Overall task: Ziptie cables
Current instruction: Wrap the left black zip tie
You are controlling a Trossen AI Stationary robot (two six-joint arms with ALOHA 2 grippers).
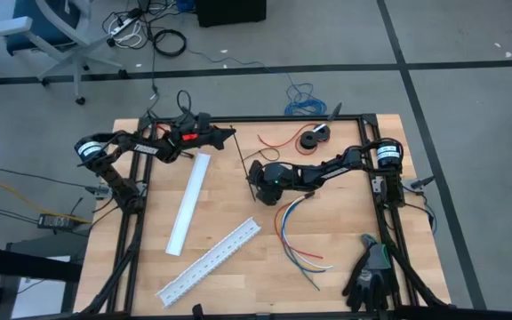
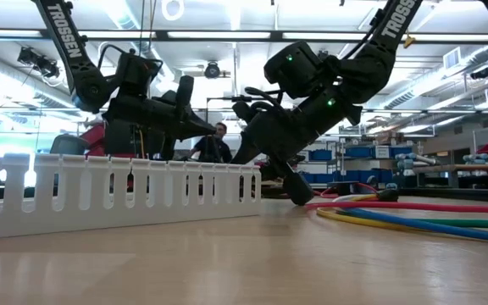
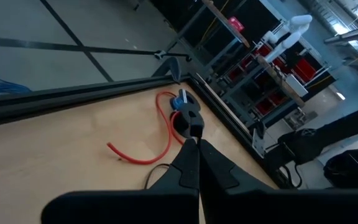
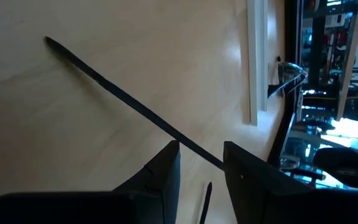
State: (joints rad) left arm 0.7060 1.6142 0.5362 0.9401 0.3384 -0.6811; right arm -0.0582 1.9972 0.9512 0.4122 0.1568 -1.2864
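The cables (image 1: 293,233), a bunch of curved coloured wires, lie on the wooden table right of centre, and in the low view (image 2: 413,219) their black-sleeved end (image 2: 386,195) rests on the wood. A thin black strip (image 1: 239,151) lies ahead of my right gripper (image 1: 252,178). That gripper slants down to the table just left of the cables, fingers apart (image 4: 201,163). The strip (image 4: 123,99) runs into the gap. My left gripper (image 1: 231,133) hovers shut with the strip's far end between its fingers (image 3: 194,152). My right gripper slants down from the table's right side, one fingertip (image 2: 299,197) down at the table top. The strip's near end (image 4: 216,160) crosses the gap and passes behind one finger (image 4: 241,171). I cannot tell whether the finger touches it.
A white slotted duct (image 1: 210,262) and its flat white lid (image 1: 189,203) lie left of centre. A single red wire (image 1: 274,140) and a black roll (image 1: 314,138) sit near the far edge. Black gloves (image 1: 372,276) lie at the near right corner.
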